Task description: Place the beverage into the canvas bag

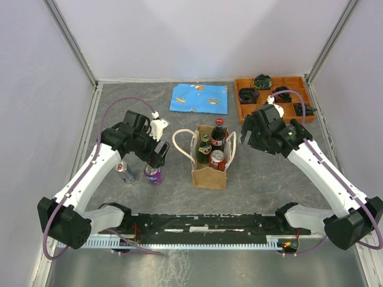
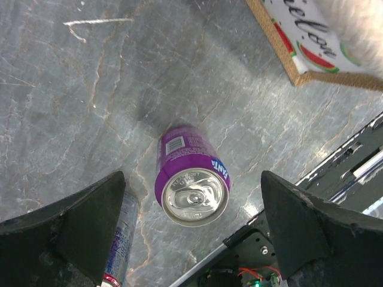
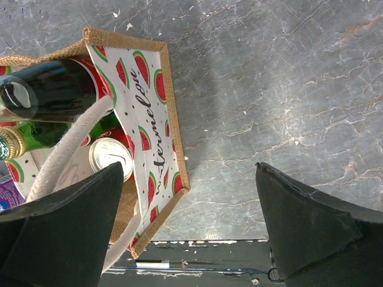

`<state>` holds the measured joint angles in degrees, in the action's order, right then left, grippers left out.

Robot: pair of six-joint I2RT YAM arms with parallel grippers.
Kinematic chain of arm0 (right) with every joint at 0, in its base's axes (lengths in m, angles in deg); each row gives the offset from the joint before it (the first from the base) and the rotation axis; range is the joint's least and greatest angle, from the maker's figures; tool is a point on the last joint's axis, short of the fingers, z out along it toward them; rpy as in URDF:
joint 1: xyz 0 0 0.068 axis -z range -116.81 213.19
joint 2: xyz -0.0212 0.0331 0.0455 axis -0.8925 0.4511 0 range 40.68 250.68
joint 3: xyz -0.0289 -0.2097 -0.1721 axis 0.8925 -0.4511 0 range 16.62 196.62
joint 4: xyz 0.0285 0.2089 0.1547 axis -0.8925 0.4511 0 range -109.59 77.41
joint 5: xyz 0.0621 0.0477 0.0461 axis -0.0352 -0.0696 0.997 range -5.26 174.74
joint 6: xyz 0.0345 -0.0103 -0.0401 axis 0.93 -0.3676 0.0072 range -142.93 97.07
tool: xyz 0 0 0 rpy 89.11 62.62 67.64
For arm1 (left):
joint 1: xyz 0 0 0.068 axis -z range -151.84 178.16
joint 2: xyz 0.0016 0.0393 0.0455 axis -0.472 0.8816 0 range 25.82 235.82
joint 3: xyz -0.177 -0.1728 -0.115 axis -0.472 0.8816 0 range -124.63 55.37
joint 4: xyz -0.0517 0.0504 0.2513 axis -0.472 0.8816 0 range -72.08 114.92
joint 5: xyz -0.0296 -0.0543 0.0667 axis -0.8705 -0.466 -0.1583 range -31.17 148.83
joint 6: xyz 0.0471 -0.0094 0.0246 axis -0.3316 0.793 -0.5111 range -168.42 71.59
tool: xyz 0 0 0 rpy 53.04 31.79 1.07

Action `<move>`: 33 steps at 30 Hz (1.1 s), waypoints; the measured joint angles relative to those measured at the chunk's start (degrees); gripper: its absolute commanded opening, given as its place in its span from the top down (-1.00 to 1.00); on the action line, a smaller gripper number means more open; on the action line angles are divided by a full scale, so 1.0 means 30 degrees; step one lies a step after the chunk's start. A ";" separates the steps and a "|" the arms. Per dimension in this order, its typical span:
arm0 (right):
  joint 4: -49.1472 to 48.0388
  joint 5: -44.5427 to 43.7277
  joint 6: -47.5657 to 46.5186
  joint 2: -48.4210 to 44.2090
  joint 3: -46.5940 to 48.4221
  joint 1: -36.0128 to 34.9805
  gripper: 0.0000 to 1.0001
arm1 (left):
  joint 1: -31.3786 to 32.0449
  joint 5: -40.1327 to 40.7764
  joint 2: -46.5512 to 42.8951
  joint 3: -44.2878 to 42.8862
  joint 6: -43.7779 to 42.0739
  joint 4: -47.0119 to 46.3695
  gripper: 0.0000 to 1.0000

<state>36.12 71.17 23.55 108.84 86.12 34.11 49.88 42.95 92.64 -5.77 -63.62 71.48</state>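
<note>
Directly below and between the left arm's fingers, spread and empty, stands the upright purple aluminium soda can, long axis vertical, toward the table's near edge left of the tan canvas bag, while the right arm's fingers, also spread, hang beyond the bag's right side.

Bag: coarse woven tan cloth, rough rim; printed panel smooth, matt.
Handle: white twisted rope.
Can: glossy purple metal, bare silver lid.
Bottle: glossy dark glass.
Table: matt grey, stone-veined.
Cloth, 12 o'clock: matt blue fabric.
</note>
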 measured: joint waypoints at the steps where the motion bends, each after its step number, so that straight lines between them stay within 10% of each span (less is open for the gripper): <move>1: 0.0000 0.0000 0.0007 -0.0015 0.0000 0.0000 -0.99 | 0.0124 0.0211 0.0146 -0.0066 -0.0131 0.0233 -0.99; 17: 0.0000 -0.0007 0.0066 -0.0073 0.0000 0.0000 -0.99 | 0.2448 0.3330 0.0940 0.1858 -0.1486 0.1596 -0.87; 26: 0.0000 -0.0029 0.0073 -0.0168 0.0000 0.0000 -0.99 | 0.2470 0.3803 0.1260 0.2368 -0.1902 0.1122 0.57; 33: 0.0007 -0.0080 0.0073 -0.0393 -0.0087 0.0000 -0.99 | 0.2470 0.3781 0.1013 0.2368 -0.1887 0.1078 0.73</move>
<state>36.14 70.93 23.77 107.66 85.86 34.11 57.29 54.29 95.68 1.33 -69.28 74.72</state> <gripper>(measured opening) 0.992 0.658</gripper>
